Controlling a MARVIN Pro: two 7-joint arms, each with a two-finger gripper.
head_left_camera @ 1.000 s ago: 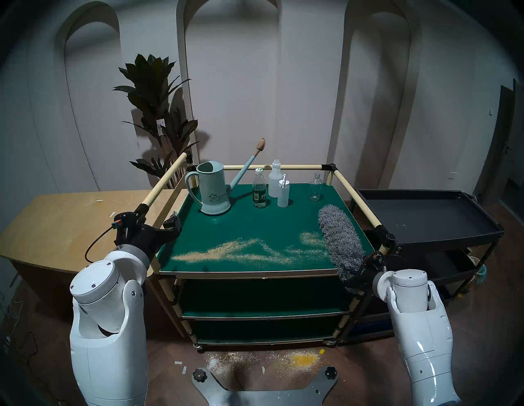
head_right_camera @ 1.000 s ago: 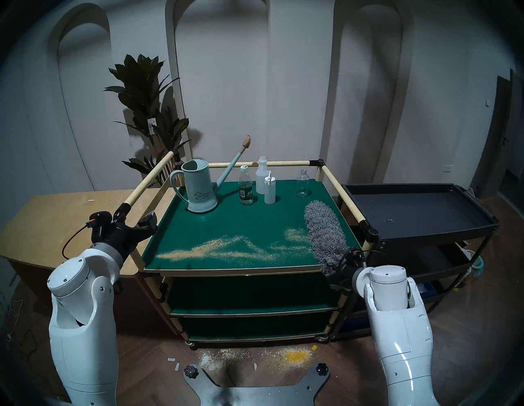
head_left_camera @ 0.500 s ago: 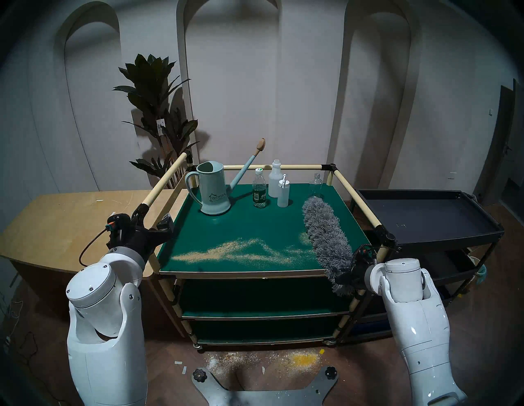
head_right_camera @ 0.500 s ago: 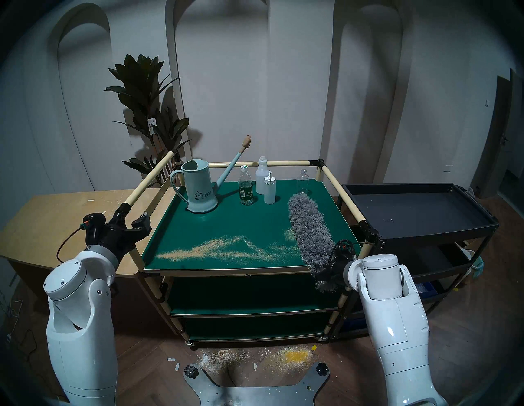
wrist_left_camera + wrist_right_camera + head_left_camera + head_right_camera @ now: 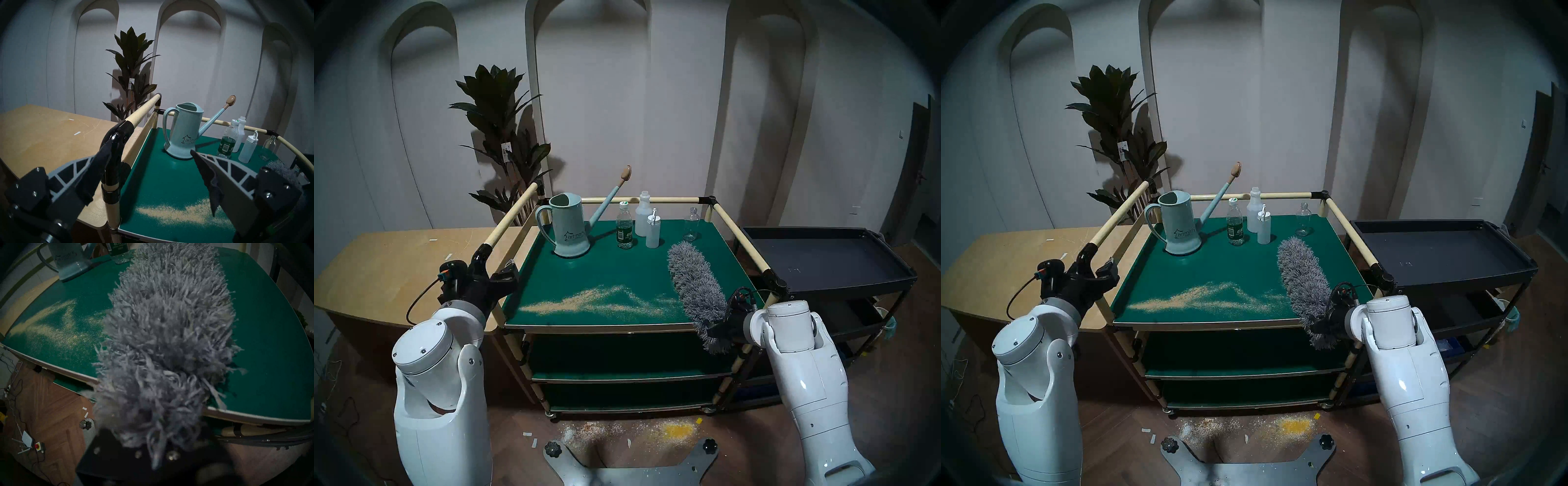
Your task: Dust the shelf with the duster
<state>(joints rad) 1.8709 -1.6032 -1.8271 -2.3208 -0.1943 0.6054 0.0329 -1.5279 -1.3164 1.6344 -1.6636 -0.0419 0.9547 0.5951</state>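
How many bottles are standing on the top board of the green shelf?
4, all near the back rail: green-labelled water bottle, tall white bottle behind it, white pump bottle beside, and clear glass bottle further right. None seems hidden.

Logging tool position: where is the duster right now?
In the head view the duster lies over the shelf's top board at its right side, held by the right gripper.
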